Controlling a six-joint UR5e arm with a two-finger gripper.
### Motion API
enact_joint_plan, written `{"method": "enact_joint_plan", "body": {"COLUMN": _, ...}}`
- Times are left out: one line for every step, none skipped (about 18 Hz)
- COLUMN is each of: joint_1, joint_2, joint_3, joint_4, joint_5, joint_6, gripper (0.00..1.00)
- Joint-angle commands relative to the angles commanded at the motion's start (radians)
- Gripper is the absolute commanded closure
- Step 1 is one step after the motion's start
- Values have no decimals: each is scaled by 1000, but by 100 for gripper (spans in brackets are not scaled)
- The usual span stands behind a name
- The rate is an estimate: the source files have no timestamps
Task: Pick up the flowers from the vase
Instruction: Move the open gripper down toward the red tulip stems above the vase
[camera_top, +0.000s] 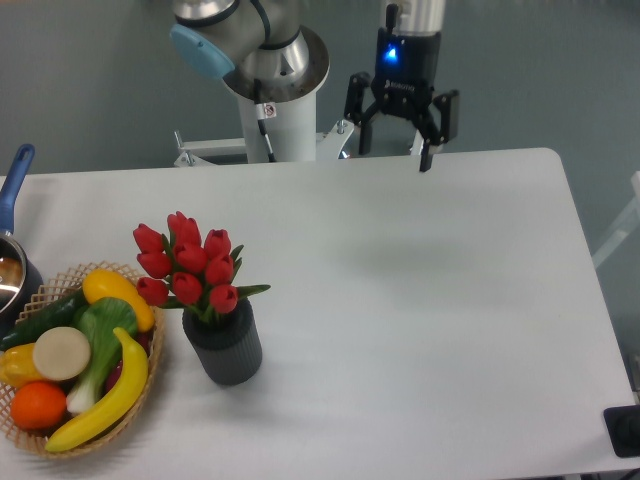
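The flowers (190, 266), a bunch of red tulip buds with green leaves, stand upright in the vase (224, 345), a short dark grey ribbed cylinder on the white table at the left front. My gripper (395, 154) hangs open and empty over the table's far edge, well up and to the right of the flowers.
A wicker basket (152, 375) with fruit and vegetables sits just left of the vase. A blue-handled pot (14, 190) is at the far left edge. The arm's base (278, 110) stands behind the table. A dark object (625, 432) is at the right front corner.
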Motion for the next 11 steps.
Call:
{"method": "enact_joint_plan", "body": {"joint_1": -6, "joint_2": -8, "joint_3": 0, "joint_4": 0, "joint_5": -17, "joint_6": 0, "gripper": 0}}
{"method": "enact_joint_plan", "body": {"joint_1": -18, "joint_2": -17, "joint_3": 0, "joint_4": 2, "joint_5": -32, "joint_6": 2, "gripper": 0}}
{"method": "enact_joint_plan", "body": {"joint_1": -32, "joint_2": -21, "joint_3": 0, "joint_4": 0, "joint_5": -51, "joint_6": 0, "gripper": 0}}
{"method": "enact_joint_plan", "body": {"joint_1": -43, "joint_2": -28, "joint_3": 0, "joint_4": 0, "joint_5": -62, "joint_6": 0, "gripper": 0}}
{"method": "enact_joint_plan", "body": {"joint_1": -55, "joint_2": -40, "joint_3": 0, "joint_4": 0, "joint_5": -62, "joint_6": 0, "gripper": 0}}
{"method": "enact_joint_plan", "body": {"joint_1": -70, "joint_2": -45, "joint_3": -2, "joint_4": 3, "joint_5": -60, "joint_6": 2, "gripper": 0}}
{"method": "enact_joint_plan", "body": {"joint_1": -84, "joint_2": -51, "joint_3": -2, "joint_4": 5, "joint_5": -59, "joint_6": 5, "gripper": 0}}
{"method": "enact_joint_plan", "body": {"joint_1": -101, "joint_2": -69, "joint_3": -2, "joint_4": 5, "joint_5": -60, "joint_6": 8, "gripper": 0}}
{"method": "enact_joint_plan", "body": {"joint_1": -124, "joint_2": -80, "joint_3": 0, "joint_4": 6, "joint_5": -60, "joint_6": 9, "gripper": 0}}
{"method": "enact_joint_plan", "body": {"joint_1": -143, "joint_2": -84, "joint_3": 0, "joint_4": 8, "joint_5": -60, "joint_6": 8, "gripper": 0}}
{"method": "enact_joint_plan", "body": {"joint_1": -152, "joint_2": -95, "joint_3": 2, "joint_4": 18, "joint_5": -62, "joint_6": 6, "gripper": 0}}
